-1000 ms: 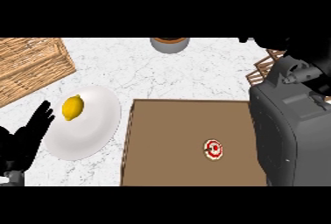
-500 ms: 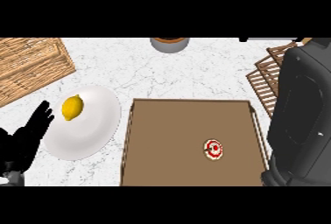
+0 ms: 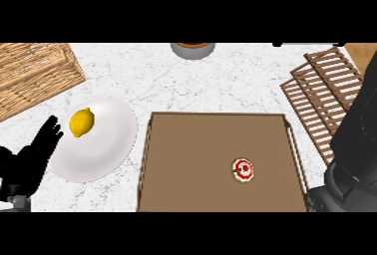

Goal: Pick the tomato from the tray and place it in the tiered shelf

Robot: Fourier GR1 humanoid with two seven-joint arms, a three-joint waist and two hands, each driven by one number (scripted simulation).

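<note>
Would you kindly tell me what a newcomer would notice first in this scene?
Probably the small red tomato lying alone on the brown tray at centre, and the yellow lemon on the white plate to its left. The wooden tiered shelf stands at upper right, and the open left hand rests at the left edge.

The red tomato [image 3: 243, 170] lies in the brown tray [image 3: 213, 124], toward its right wall. The wooden slatted shelf [image 3: 318, 94] stands right of the tray.

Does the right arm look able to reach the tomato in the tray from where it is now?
Probably yes. The tomato lies uncovered in the open tray, with nothing beside it, and the right arm is at the tray's right edge. Its hand is not visible.
</note>
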